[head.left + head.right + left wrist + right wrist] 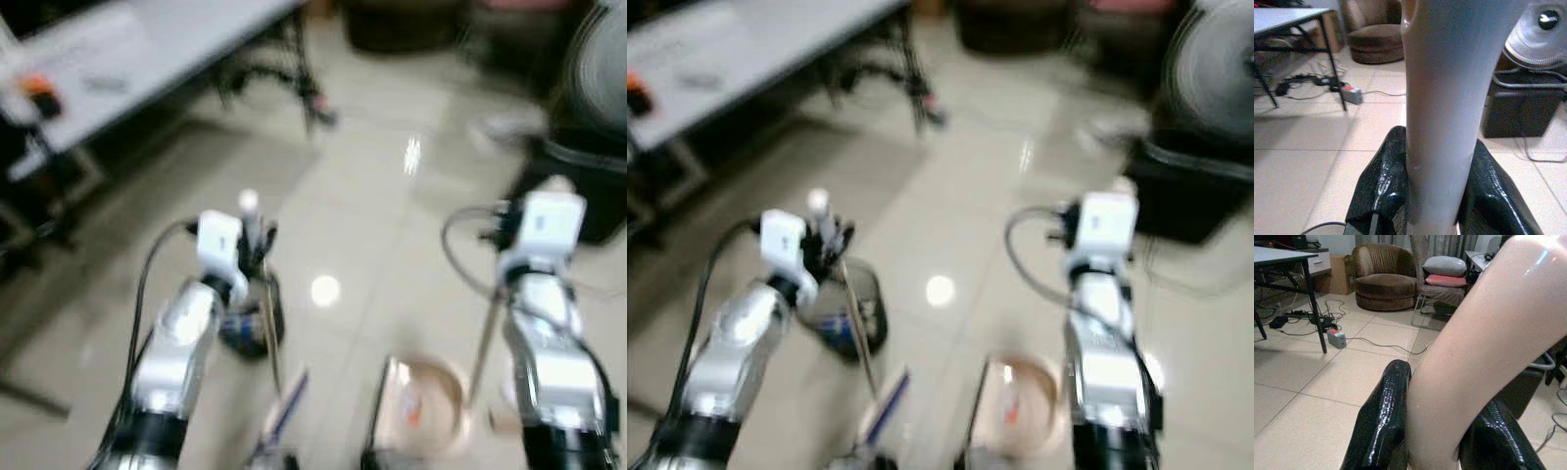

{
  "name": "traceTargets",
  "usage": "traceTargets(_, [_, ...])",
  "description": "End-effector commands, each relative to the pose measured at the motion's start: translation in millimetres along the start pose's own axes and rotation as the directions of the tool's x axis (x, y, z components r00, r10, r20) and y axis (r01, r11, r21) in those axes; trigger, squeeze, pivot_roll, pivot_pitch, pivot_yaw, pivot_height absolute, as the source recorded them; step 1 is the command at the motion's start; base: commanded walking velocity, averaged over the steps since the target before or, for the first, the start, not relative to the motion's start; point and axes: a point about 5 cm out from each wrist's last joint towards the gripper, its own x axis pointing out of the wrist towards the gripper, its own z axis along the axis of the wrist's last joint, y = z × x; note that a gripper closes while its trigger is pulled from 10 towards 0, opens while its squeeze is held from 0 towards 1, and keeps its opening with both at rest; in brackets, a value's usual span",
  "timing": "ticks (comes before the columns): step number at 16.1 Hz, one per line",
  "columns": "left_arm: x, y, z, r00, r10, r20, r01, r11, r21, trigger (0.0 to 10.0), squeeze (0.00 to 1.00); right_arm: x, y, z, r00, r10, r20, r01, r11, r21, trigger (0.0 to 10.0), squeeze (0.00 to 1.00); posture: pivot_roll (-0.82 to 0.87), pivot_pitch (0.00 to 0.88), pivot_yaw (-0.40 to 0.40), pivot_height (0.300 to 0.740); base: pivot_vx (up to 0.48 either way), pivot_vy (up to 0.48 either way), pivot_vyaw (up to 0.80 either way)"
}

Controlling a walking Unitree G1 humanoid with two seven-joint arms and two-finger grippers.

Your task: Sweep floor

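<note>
Pale handles fill both grips: left claw (1437, 196) clamps the broom handle (1449, 98), right claw (1435, 431) the dustpan handle (1484, 347), above tiled floor (372, 225).

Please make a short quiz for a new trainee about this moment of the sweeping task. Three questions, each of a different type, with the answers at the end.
1. True or false: the left gripper is shut on the broom handle.
2. Multiple choice: what does the right gripper hold? A) a cloth B) the dustpan handle C) nothing
3. Short answer: what lies on the tiled floor between the two arms, low in the head views?

Key
1. True. The wrist view shows the pale handle between the black fingers.
2. B. The curved pale handle sits between its fingers.
3. The beige dustpan, with the broom head beside it.
</note>
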Motion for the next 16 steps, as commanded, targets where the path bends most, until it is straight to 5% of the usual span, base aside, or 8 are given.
traceTargets(1, [3.3,2.9,10,0.999,0.008,0.034,-0.009,1.000,0.026,10.0,0.00,-1.0,2.9,15,0.998,0.014,0.057,-0.014,1.000,-0.006,10.0,0.00,-0.05,0.093,0.101,0.740,0.000,0.000,-0.80])
traceTargets(9, [4.5,-0.2,16,0.998,0.001,0.065,-0.003,0.999,0.036,10.0,0.00,-11.0,2.8,8,1.000,-0.013,0.011,0.012,1.000,0.016,10.0,0.00,-0.06,0.095,0.111,0.740,0.000,0.000,-0.80])
traceTargets(16, [6.8,1.4,20,0.994,0.048,0.093,-0.054,0.997,0.056,10.0,0.00,-4.0,-4.1,26,0.992,-0.007,0.124,0.014,0.999,-0.050,10.0,0.00,-0.08,0.095,0.077,0.740,0.000,-0.106,-0.63])
